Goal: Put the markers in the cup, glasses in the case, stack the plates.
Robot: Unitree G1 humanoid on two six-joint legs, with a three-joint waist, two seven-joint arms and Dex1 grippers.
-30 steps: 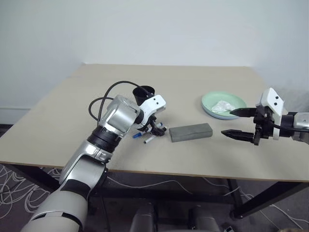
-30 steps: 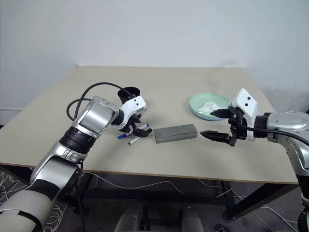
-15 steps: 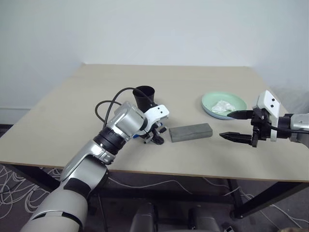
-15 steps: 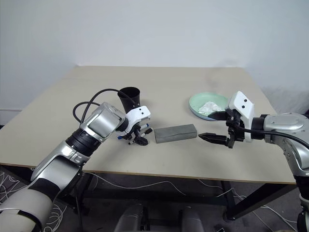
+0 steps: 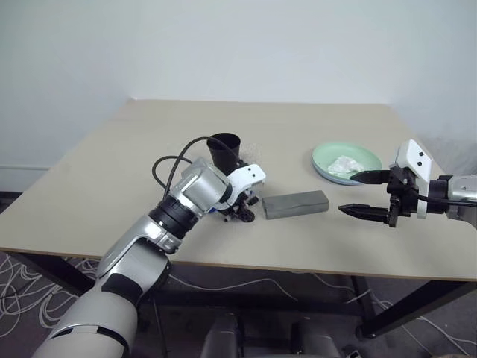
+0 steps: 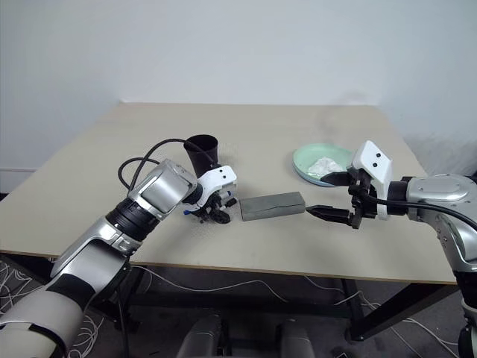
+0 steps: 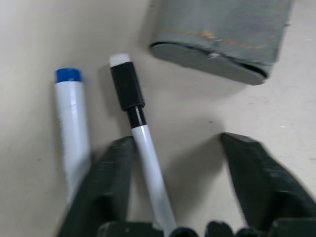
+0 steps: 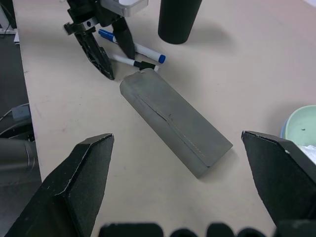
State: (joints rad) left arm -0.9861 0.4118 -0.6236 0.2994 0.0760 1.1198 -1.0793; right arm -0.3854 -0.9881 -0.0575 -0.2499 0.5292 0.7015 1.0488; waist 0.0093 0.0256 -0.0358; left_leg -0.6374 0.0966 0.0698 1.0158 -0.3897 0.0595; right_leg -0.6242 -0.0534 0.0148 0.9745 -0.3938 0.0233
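Note:
Two white markers lie side by side on the table between the black cup [image 5: 223, 151] and the grey case [image 5: 295, 203]. My left gripper [image 7: 177, 148] points down onto them, open. The black-capped marker [image 7: 133, 113] lies between its fingers, close against one finger [image 7: 106, 182]. Just outside that finger lies the blue-capped marker [image 7: 71, 118]. The glasses are not in sight. The mint green plate [image 5: 328, 158] sits at the back right. My right gripper [image 5: 348, 194] hovers open to the right of the shut case.
A crumpled white tissue [image 5: 343, 164] lies in the green plate. The table's front edge [image 5: 298, 267] runs close below the case. Bare tabletop stretches to the left of the cup and across the back.
My left gripper has sunk onto the markers and its fingers have drawn closer together around the black-capped one. The right gripper has stayed where it was.

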